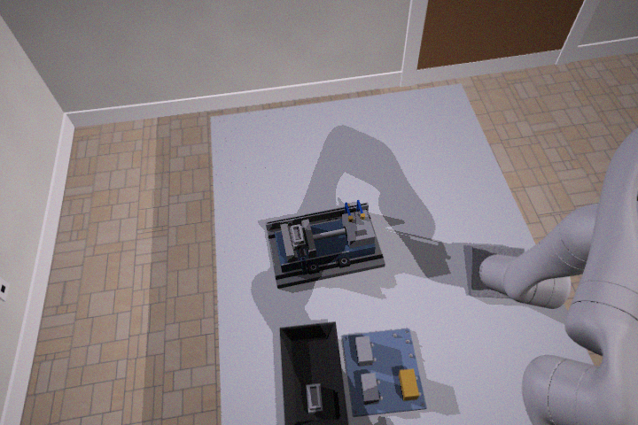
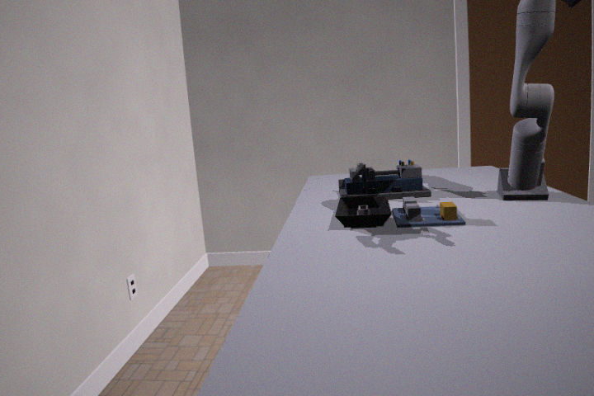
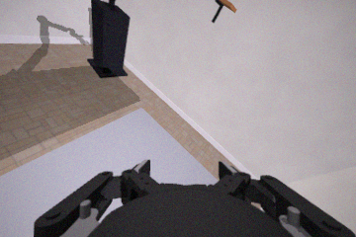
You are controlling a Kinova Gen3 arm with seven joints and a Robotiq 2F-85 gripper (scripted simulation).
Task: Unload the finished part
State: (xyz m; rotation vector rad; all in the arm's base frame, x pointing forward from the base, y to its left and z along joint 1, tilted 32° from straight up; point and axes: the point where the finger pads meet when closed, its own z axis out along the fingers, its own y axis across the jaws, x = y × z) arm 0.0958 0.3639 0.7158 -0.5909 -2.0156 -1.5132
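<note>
Gripper (image 3: 184, 173) stands fully open, holding nothing, high up on the arm's side of the desk. The pocketed block (image 1: 297, 234) sits clamped in the vise (image 1: 324, 242) at mid-desk, well apart from the black tray (image 1: 295, 351).

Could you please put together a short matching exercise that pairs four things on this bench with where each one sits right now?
Things:
1. pocketed block still to be moved
2. pocketed block already delivered
3. yellow block
4. gripper

Places or states:
A. on the blue plate, beside two grey blocks
B. clamped in the vise
C. jaws spread wide, holding nothing
D. lying in the black tray

Pairs: 1-B, 2-D, 3-A, 4-C
</note>
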